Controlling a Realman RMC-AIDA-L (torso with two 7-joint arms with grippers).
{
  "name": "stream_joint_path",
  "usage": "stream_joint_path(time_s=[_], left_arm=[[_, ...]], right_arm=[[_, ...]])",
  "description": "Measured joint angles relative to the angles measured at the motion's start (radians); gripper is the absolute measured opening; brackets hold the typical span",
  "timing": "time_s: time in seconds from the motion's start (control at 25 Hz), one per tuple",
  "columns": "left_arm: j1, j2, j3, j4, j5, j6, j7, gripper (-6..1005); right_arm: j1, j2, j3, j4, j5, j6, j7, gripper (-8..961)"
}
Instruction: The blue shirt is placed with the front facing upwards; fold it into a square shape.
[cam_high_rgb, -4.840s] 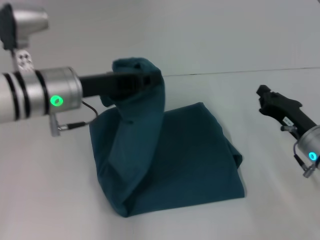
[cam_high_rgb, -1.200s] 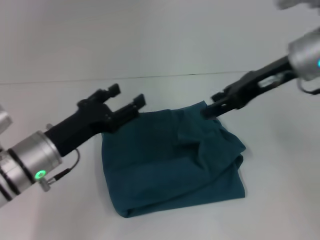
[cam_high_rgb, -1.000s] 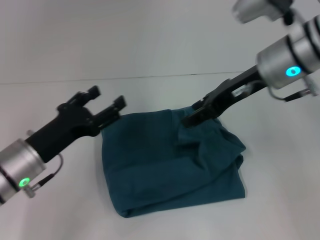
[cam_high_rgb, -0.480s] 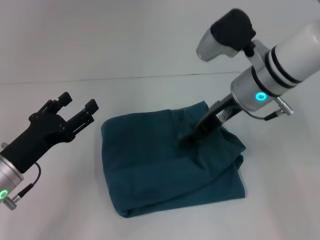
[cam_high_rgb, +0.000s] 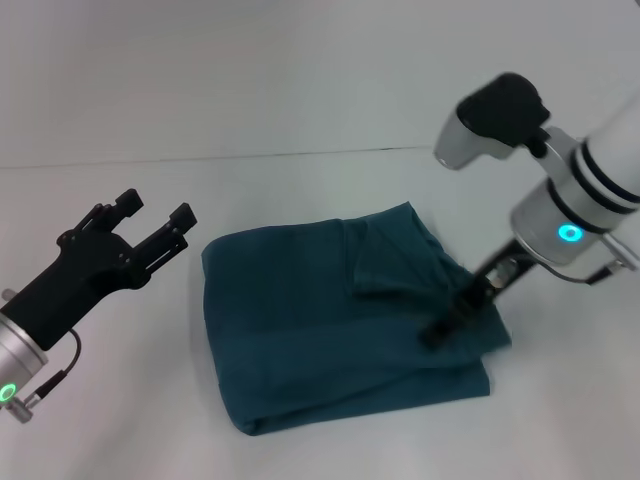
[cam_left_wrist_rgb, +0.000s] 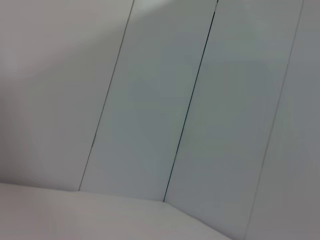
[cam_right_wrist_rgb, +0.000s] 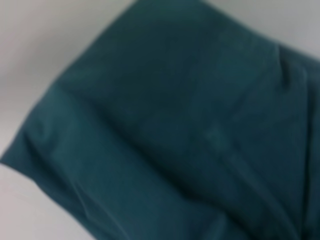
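Dark teal-blue cotton shirt (cam_high_rgb: 340, 325), lying near-square on white tabletop (cam_high_rgb: 560, 420): right hand (cam_high_rgb: 452, 318), opening untellable, is pressing its right edge; left hand (cam_high_rgb: 150, 225) is hovering wide; neatening edges apparently next.

Right gripper (cam_high_rgb: 452, 317) blurred at shirt's (cam_high_rgb: 330, 330) 3 o'clock edge, finger state indeterminable, shirt print and collar hidden inside folds, shirt cropped and blurred in right wrist view, both arms cut off by frame edges.
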Motion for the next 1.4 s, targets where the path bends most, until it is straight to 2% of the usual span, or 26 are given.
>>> stream_joint_path(time_s=[0.12,0.24,0.36,0.48,0.52,0.56,0.6,0.72,0.96,1.2,1.4], left_arm=[[0.0,0.0,-0.007,0.0,0.0,0.0,0.0,860],[0.001,0.0,-0.014,0.0,0.0,0.004,0.0,860],[0.002,0.0,-0.018,0.0,0.0,0.006,0.0,860],[0.001,0.0,-0.019,0.0,0.0,0.008,0.0,859],[0.0,0.0,-0.019,0.0,0.0,0.009,0.0,859],[-0.003,0.0,-0.02,0.0,0.0,0.011,0.0,859],[-0.003,0.0,-0.02,0.0,0.0,0.011,0.0,859],[-0.006,0.001,-0.021,0.0,0.0,0.014,0.0,859],[-0.005,0.002,-0.023,0.0,0.0,0.014,0.001,859],[-0.003,0.002,-0.026,0.0,0.0,0.007,0.002,859],[0.0,0.002,-0.03,0.0,0.0,0.006,0.003,859]], right_arm=[[-0.027,-0.006,0.004,-0.026,-0.008,-0.048,0.013,627],[-0.073,-0.003,0.014,-0.121,-0.003,-0.114,0.029,627],[-0.109,0.002,0.067,-0.231,0.033,-0.176,0.034,627],[-0.117,-0.003,0.127,-0.259,0.123,-0.193,0.03,628],[-0.118,-0.005,0.141,-0.256,0.169,-0.19,0.025,628],[-0.119,0.004,0.14,-0.247,0.23,-0.16,0.01,628],[-0.119,0.004,0.14,-0.247,0.23,-0.16,0.01,628],[-0.119,0.024,0.094,-0.21,0.261,-0.09,-0.02,628],[-0.069,0.019,-0.013,-0.028,0.281,0.039,-0.039,628],[-0.049,0.018,-0.087,0.043,0.278,0.009,-0.022,628],[-0.05,0.017,-0.1,0.051,0.256,-0.066,0.002,628]])
